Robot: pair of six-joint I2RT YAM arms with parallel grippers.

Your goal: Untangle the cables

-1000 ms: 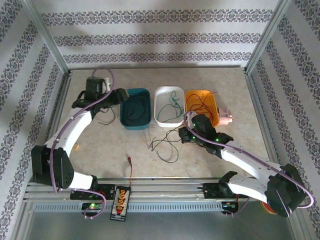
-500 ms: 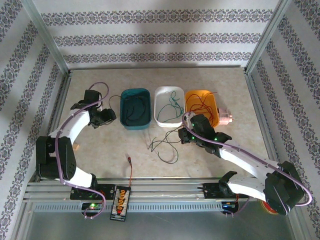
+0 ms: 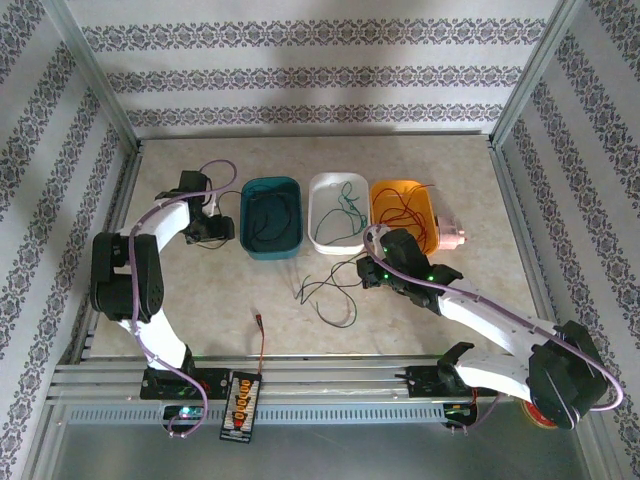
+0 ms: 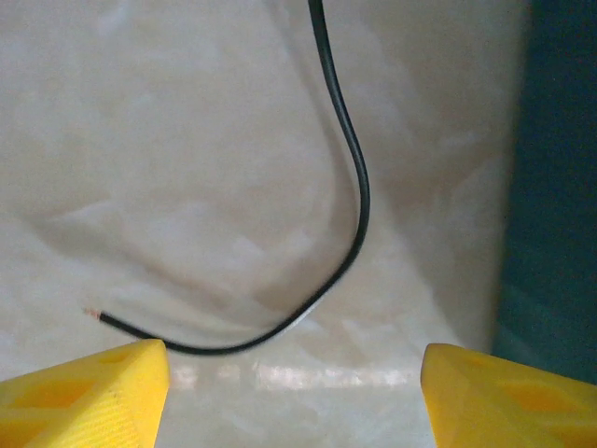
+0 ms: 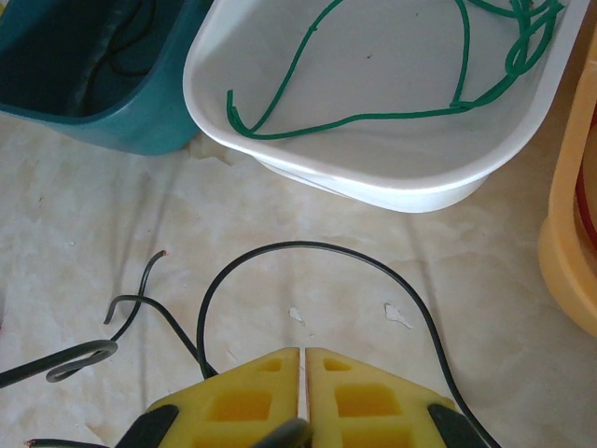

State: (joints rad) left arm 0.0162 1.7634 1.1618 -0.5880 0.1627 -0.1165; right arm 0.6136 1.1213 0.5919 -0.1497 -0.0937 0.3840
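While the left gripper (image 4: 294, 359) hangs with its fingers wide apart over 1 loose black cable (image 4: 359, 201) on the table (image 4: 168, 140) beside the teal bin (image 4: 550, 187), the right gripper (image 5: 301, 353) has its fingers pressed together above more black cables (image 5: 308, 245) in front of the white bin (image 5: 401, 191), which holds green cable (image 5: 373, 119). Red cables (image 3: 405, 212) lie in the orange bin (image 3: 376, 200).
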